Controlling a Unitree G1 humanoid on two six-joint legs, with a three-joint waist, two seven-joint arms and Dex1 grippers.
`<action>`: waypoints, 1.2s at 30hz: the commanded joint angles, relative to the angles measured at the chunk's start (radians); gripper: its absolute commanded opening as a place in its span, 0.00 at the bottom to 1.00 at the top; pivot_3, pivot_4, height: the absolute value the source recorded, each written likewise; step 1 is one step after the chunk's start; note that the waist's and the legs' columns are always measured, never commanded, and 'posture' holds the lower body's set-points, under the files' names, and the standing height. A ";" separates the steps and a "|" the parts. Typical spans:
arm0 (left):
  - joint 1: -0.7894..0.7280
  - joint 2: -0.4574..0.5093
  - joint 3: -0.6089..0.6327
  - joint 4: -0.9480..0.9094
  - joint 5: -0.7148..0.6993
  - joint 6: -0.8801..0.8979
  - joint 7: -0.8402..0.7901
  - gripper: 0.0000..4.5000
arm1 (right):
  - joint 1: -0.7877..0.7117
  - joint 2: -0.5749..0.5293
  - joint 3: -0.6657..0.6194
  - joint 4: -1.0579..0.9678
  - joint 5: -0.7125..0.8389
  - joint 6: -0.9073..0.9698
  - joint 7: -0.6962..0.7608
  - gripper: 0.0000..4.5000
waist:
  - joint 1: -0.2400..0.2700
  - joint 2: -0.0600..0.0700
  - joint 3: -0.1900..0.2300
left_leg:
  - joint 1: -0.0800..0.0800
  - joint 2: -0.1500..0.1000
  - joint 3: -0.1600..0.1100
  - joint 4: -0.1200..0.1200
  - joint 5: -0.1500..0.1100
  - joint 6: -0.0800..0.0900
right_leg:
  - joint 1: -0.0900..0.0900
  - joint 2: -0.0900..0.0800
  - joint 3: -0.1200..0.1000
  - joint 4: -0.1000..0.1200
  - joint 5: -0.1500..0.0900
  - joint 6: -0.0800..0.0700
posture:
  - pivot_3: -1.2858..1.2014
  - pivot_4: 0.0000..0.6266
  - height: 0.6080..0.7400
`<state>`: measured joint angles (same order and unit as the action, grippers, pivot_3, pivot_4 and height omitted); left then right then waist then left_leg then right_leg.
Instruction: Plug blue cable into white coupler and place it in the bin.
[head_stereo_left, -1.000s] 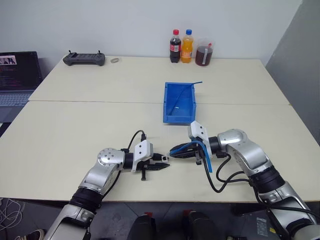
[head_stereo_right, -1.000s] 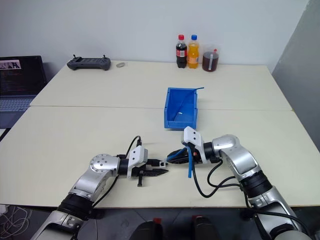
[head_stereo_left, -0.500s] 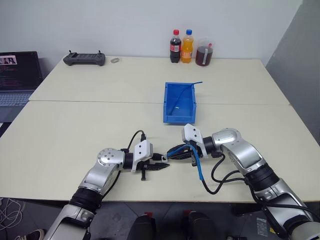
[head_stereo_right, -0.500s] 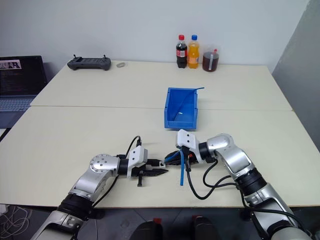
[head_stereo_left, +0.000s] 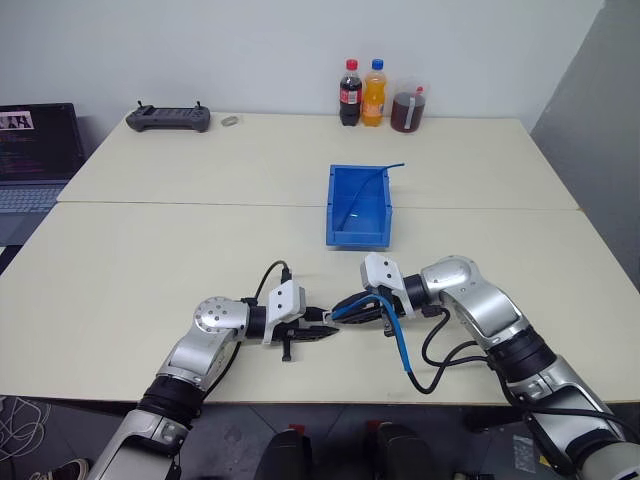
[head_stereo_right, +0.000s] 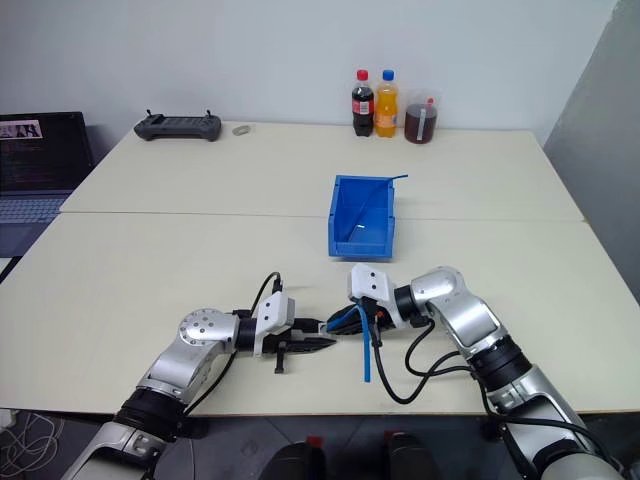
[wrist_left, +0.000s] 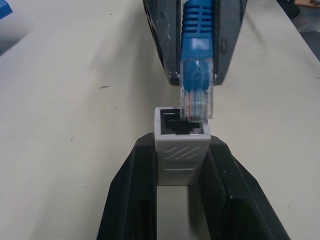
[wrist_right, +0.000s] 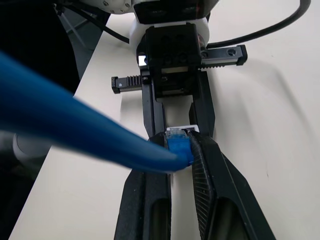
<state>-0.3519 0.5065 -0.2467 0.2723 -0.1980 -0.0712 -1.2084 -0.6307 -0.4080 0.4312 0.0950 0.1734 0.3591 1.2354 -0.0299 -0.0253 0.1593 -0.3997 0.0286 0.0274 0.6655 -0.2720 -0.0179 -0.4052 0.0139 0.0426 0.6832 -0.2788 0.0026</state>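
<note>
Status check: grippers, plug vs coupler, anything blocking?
Left gripper shut on white coupler. Right gripper shut on blue cable. Clear plug tip at socket mouth, not seated. Nothing between them.

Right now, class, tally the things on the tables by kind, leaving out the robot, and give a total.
Drink bottles: 2
Jug of dark drink: 1
Blue cables: 2
White coupler: 1
Blue bin: 1
Handheld controller: 1
Laptop: 1
Small round thing: 1
Total: 10

- Both arms have silver metal shells with black joints.
- White wrist blocks, black loose cables.
- Grippers: black ribbed fingers, toothed rail.
</note>
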 joint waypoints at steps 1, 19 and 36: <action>0.018 0.014 0.015 -0.035 0.004 0.002 0.008 0.17 | -0.018 0.009 0.013 0.027 -0.030 -0.013 -0.012 0.06 | 0.000 0.000 0.000 | 0.000 0.000 0.000 0.000 0.000 0.000 | 0.000 0.000 0.000 0.000 0.000 0.000 | 0.52 0.24 1.00; 0.030 0.018 0.016 -0.049 0.008 0.004 0.012 0.17 | -0.048 -0.006 0.013 0.073 -0.048 -0.039 0.014 0.06 | -0.002 0.000 0.000 | 0.000 0.000 0.000 0.000 0.000 0.000 | 0.000 0.000 0.000 0.001 0.000 0.000 | 0.52 0.24 1.00; 0.029 0.015 0.017 -0.040 0.011 0.000 0.017 0.17 | -0.091 0.035 0.015 0.078 -0.041 -0.009 0.015 0.06 | -0.002 0.000 0.000 | 0.000 0.000 0.000 0.000 0.000 0.000 | 0.000 0.000 0.000 0.001 0.000 0.000 | 0.52 0.24 1.00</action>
<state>-0.3243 0.5131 -0.2336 0.2393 -0.1956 -0.0581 -1.1897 -0.6932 -0.3918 0.4525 0.1752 0.1370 0.3389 1.2647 -0.0322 -0.0251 0.1592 -0.3993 0.0290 0.0273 0.6655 -0.2720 -0.0179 -0.4052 0.0140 0.0425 0.6842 -0.2786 0.0024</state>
